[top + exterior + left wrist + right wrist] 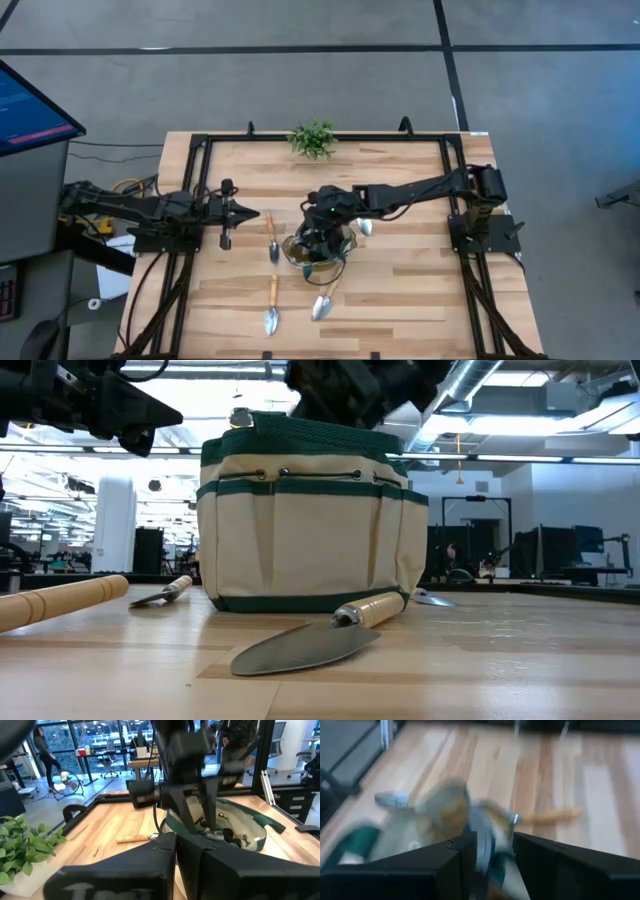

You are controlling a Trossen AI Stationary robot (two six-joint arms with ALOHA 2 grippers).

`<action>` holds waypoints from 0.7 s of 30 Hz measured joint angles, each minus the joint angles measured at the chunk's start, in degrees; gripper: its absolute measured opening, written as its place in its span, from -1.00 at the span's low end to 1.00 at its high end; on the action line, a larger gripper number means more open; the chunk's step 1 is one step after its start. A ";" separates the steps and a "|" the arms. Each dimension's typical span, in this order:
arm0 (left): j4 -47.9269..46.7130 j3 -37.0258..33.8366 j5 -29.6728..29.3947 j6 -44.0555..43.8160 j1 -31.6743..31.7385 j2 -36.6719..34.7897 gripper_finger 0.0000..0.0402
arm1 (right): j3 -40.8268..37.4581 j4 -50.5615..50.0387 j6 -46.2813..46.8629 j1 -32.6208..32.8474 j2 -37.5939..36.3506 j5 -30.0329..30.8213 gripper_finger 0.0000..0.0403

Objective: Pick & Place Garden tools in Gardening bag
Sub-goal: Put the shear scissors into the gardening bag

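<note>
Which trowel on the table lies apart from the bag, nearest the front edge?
Start at the tan bag in the middle of the wooden table. Look front-left of it: the trowel lies alone there, wooden handle toward the back, blade toward the front edge. Its neighbour trowel slants with its handle nearly reaching the bag.

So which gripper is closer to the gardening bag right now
The right. The right gripper hangs directly over the gardening bag mouth, while the left gripper waits off to the bag's left, well clear of it.
</note>
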 joint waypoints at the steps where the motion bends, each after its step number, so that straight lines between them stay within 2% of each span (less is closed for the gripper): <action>1: -0.06 0.00 0.02 -0.04 0.00 0.34 -0.99 | 0.58 -0.44 -0.01 0.05 -0.43 0.14 -0.41; 4: 0.18 0.00 1.02 -3.30 0.00 1.42 -0.99 | 2.26 -5.88 -0.13 0.00 -1.90 2.01 -0.41; 7: 4.56 0.00 6.09 -8.35 0.00 3.39 -0.99 | 2.86 -12.56 -1.90 -0.04 -4.61 6.57 -0.41; 10: 9.82 0.12 9.49 -10.59 -0.04 7.23 -0.99 | 2.98 -16.51 -3.02 -0.68 -7.82 7.69 -0.45; 15: 10.66 5.50 9.57 -10.71 -0.04 18.91 -0.99 | 1.06 -17.41 -3.48 -2.01 -12.07 7.69 -0.62; 21: 10.69 14.35 16.12 -7.62 -0.02 33.00 -0.99 | -4.49 -17.15 -3.48 -3.51 -16.95 8.07 -0.82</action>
